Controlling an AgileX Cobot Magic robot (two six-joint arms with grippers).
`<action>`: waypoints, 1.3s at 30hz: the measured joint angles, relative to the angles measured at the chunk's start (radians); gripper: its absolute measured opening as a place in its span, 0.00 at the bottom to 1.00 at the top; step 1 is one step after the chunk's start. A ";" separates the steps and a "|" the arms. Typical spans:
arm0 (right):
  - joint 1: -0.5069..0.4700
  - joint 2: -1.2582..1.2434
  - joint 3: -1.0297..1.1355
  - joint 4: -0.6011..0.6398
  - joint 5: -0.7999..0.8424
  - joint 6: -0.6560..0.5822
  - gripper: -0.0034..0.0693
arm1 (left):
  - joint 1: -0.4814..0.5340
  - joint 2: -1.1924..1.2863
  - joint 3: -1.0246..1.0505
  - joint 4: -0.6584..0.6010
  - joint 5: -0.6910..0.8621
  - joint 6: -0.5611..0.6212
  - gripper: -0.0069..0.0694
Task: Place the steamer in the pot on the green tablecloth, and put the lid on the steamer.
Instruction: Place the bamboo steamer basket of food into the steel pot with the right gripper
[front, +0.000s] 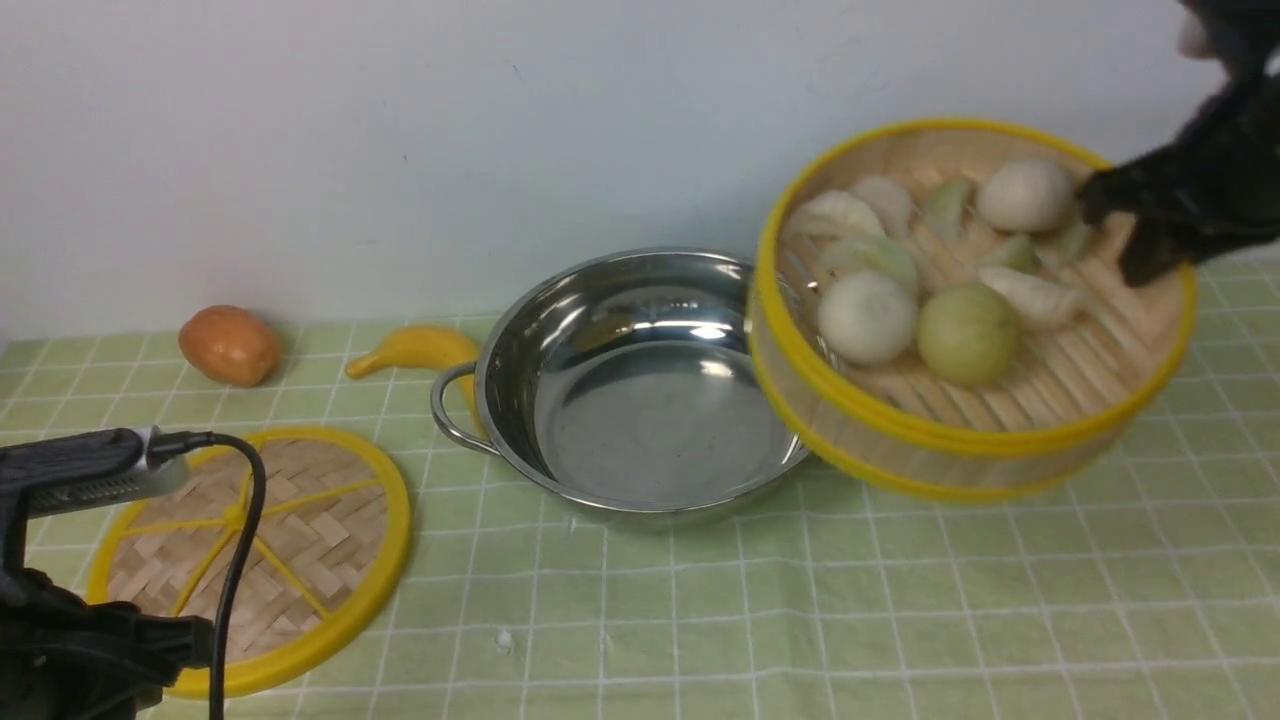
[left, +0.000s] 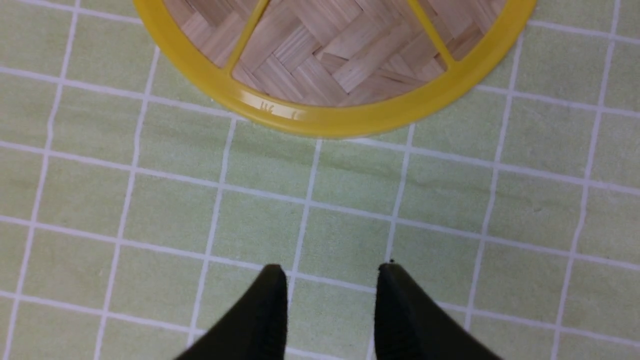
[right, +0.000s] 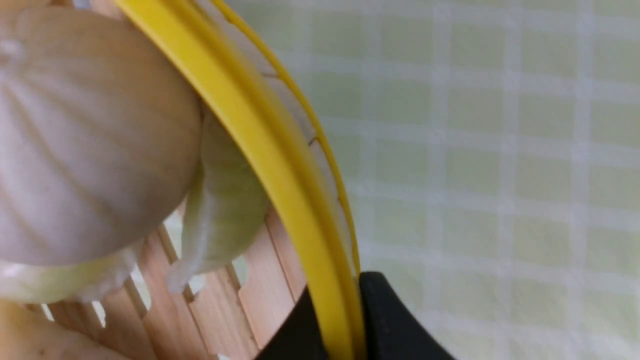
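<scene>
Jaws of the right arm (front: 1190, 190) pinch the yellow rim of the steamer (front: 1000, 440) at its far right side, one finger inside the wall and the other outside, as the right wrist view shows. The steamer hangs tilted, its open side tipped toward the front camera, just right of the pot (front: 640, 420); its left edge overlaps the pot's right rim in the front view. On its slatted floor lie a white bun (front: 866, 316), a greenish bun (front: 968, 332) and several pale dumplings.

Jaws of the left arm (front: 70, 470) stand spread with nothing between them, over the green tablecloth (front: 900, 600) just beside the rim of the lid (front: 300, 540), which lies flat at front left. The pot sits empty mid-cloth. Behind the lid rest a banana (front: 415, 350) and a brownish-orange round item (front: 230, 345).
</scene>
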 joint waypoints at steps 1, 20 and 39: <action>0.046 0.072 -0.092 0.004 0.002 0.015 0.13 | 0.000 0.000 0.000 -0.001 0.000 0.000 0.41; 0.229 0.671 -0.709 -0.005 0.013 0.087 0.13 | 0.000 0.000 0.000 -0.005 0.000 0.000 0.41; 0.235 0.749 -0.725 -0.005 0.009 0.090 0.14 | 0.000 0.001 -0.015 0.006 -0.065 0.001 0.35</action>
